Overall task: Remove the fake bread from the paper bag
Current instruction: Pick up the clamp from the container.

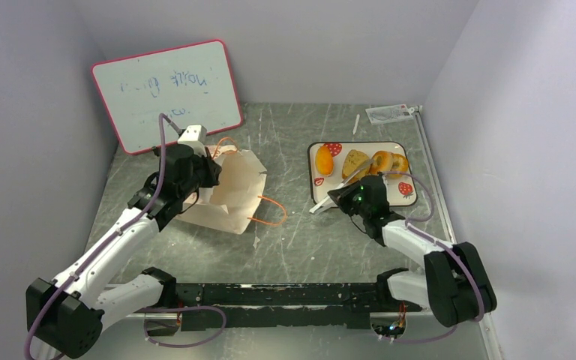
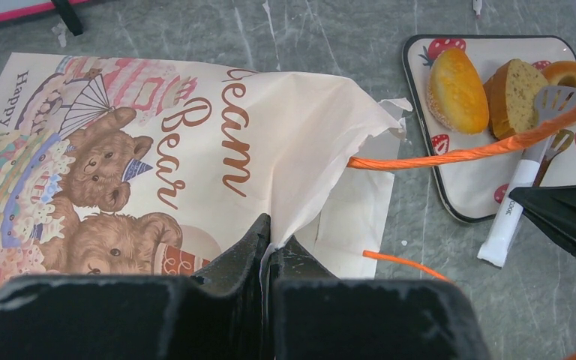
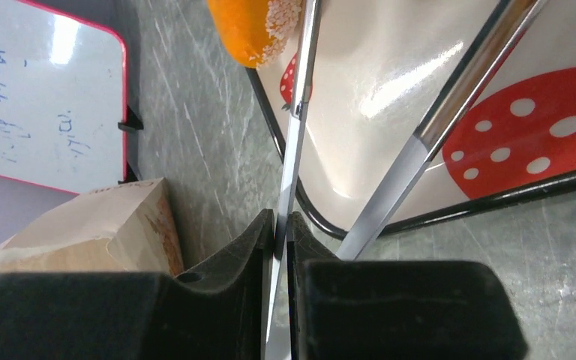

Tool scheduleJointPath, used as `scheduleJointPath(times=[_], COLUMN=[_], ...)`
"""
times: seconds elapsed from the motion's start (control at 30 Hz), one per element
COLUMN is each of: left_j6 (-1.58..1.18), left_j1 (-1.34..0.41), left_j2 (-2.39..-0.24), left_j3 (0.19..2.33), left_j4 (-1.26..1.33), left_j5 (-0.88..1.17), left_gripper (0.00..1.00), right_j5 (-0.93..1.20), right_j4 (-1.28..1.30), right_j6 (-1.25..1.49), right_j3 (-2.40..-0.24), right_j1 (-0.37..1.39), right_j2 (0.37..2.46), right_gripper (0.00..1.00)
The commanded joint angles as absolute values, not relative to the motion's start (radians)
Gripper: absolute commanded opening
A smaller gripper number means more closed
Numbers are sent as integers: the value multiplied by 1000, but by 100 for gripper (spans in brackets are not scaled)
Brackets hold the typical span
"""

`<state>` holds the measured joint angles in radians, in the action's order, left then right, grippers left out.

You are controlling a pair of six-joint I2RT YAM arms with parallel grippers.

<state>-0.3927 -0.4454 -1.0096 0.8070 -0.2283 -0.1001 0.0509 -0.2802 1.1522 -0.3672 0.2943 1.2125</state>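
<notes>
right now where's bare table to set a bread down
Bare table between the paper bag and the tray, and the strip nearer than both. Crowded: the tray, with bread on it and the right gripper shut on a metal utensil at its near edge.

Counted are one pale tan paper bag [image 1: 232, 191], one pink-framed whiteboard [image 1: 169, 90], one strawberry-printed white tray [image 2: 487, 180], one white-handled metal utensil [image 2: 517, 187], one orange oval roll [image 2: 457, 90], one brown loaf chunk [image 2: 516, 97] and two orange-brown ring bagels [image 1: 382, 161].

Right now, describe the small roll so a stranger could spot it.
Find the strawberry-printed tray right of the paper bag. The roll lies at its left end: an orange oval, not the speckled brown chunk or ring bagels beside it.
</notes>
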Motion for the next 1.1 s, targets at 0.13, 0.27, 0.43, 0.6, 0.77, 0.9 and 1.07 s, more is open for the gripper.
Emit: scheduleJointPath(times=[0.13, 0.27, 0.43, 0.6, 0.77, 0.9, 1.07], left_j6=[-416, -406, -383, -377, -377, -342, -324], left_j1=[-439, -439, -439, -439, -439, -439, -439], left_j2=[-982, -974, -968, -963, -956, -949, -934], left_j3=[841, 844, 839, 830, 827, 824, 806], left_j4=[-219, -223, -219, -208, -210, -207, -185], left_j5=[-87, -87, -76, -63, -53, -54, -37], left_gripper=[7, 7, 7, 7, 7, 7, 7], right_j5=[21, 30, 38, 47, 49, 45, 53], right_j4=[-160, -105, -32, 39, 137, 237, 369], right_j6=[1120, 1107, 1095, 1097, 1095, 1084, 1074], right_j3=[-366, -375, -374, -359, -367, -381, -398], right_j1=[306, 308, 307, 307, 309, 310, 311], right_j2=[1089, 1034, 974, 888, 779, 692, 575], right_gripper=[13, 12, 12, 12, 10, 9, 8])
